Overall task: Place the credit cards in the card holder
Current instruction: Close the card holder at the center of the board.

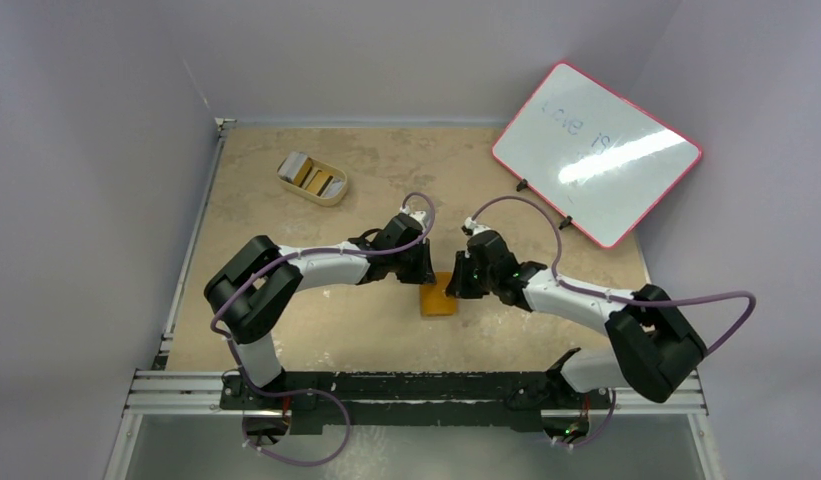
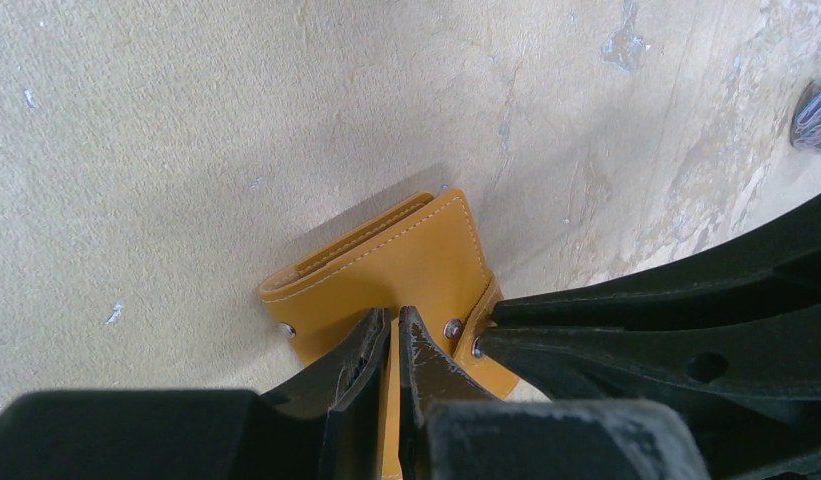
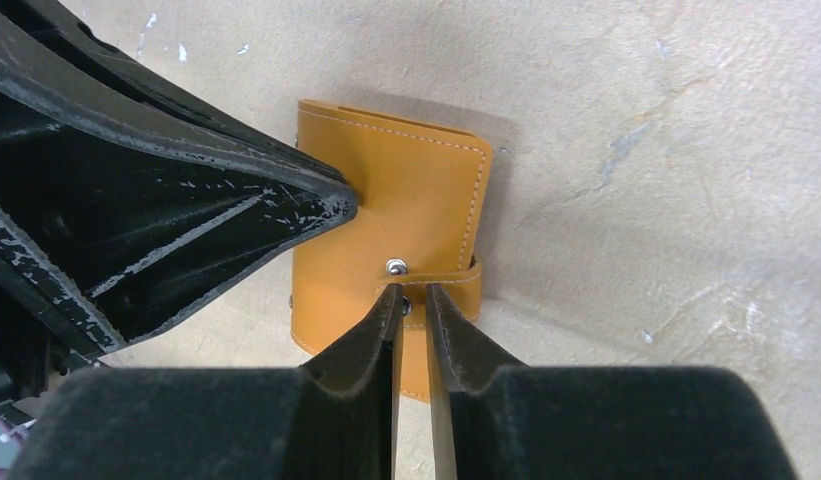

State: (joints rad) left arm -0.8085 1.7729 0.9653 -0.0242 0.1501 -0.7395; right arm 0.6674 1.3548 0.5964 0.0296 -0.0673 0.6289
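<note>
Folded card holder near the middle of the table, toward its near edge. The left gripper, fingers nearly together, apparently pins its edge so the right gripper, pinching the snap strap, can open it. The credit cards wait in the far-left tray.

In the left wrist view the left gripper is hiding the near edge of the card holder, and a purple cable is running off the right edge. In the right wrist view the left gripper is masking the holder's left side, while the right gripper is covering its near edge. The holder is lying folded, keeping its pockets out of sight. From above, both grippers are covering its far end. The credit cards in the cream oval tray are showing too small to count, and glare is showing beside the whiteboard writing.
</note>
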